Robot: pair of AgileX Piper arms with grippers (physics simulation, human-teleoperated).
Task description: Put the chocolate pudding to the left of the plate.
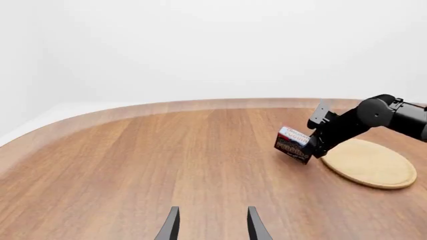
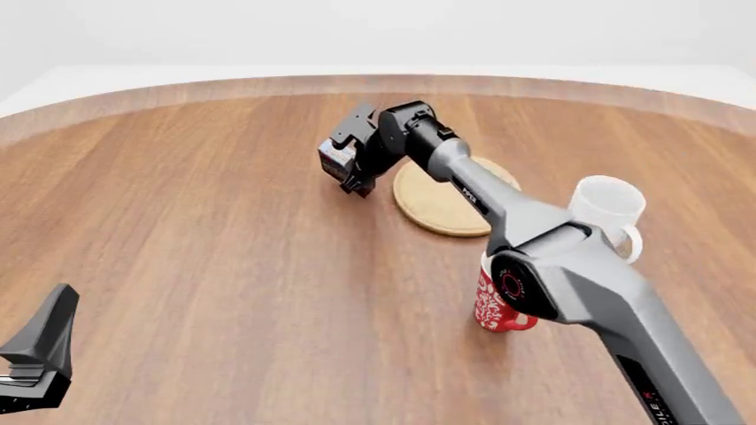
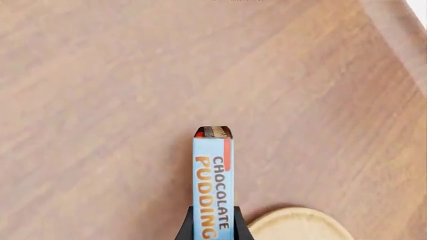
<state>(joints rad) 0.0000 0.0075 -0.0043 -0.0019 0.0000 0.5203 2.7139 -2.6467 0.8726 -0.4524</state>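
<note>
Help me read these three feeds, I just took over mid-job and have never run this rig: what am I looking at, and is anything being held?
These are simulator renders of two robot arms at a wooden table. The front view looks over both arms from their own side; the other two come from a camera behind each gripper. The right gripper is shut on the chocolate pudding, a small box, held at the left edge of the plate, a flat wooden disc. The pictures do not settle whether the box touches the table. The left gripper is open, holds nothing, and sits near the table's near left side. A white mug and a red mug stand to the right.
</note>
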